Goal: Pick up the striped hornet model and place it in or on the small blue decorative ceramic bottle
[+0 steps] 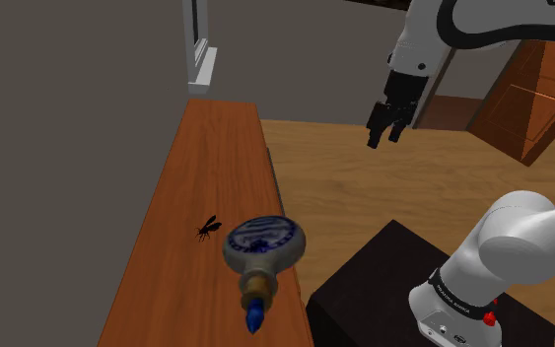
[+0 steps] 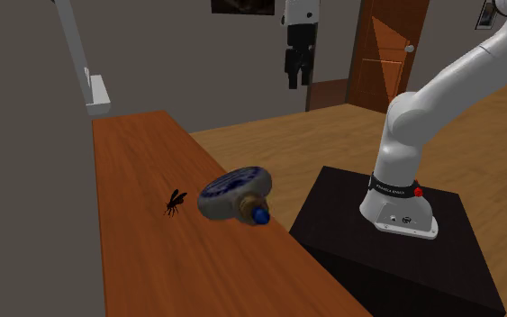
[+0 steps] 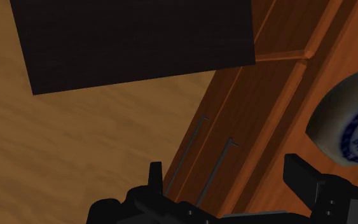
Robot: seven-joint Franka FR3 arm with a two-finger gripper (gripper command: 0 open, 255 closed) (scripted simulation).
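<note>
A small black hornet model (image 1: 208, 229) (image 2: 176, 201) stands on the long wooden counter (image 1: 206, 148) (image 2: 139, 153). Just beside it, nearer the stand, a blue-and-white flat round bottle (image 1: 261, 246) (image 2: 233, 194) lies on its side, its blue-tipped neck pointing toward the counter's near end. My black gripper (image 1: 384, 138) (image 2: 296, 79) hangs high in the air, off to the side of the counter and above the floor, open and holding nothing. In the wrist view the fingers stand apart around the gripper (image 3: 225, 167), and part of the bottle (image 3: 349, 121) shows beyond one finger.
The black box stand (image 1: 383, 286) (image 2: 395, 261) sits close beside the counter's edge, with light wood floor (image 1: 334, 168) between them. The counter runs along a grey wall (image 1: 68, 148). A brown door (image 2: 386, 54) stands farther back.
</note>
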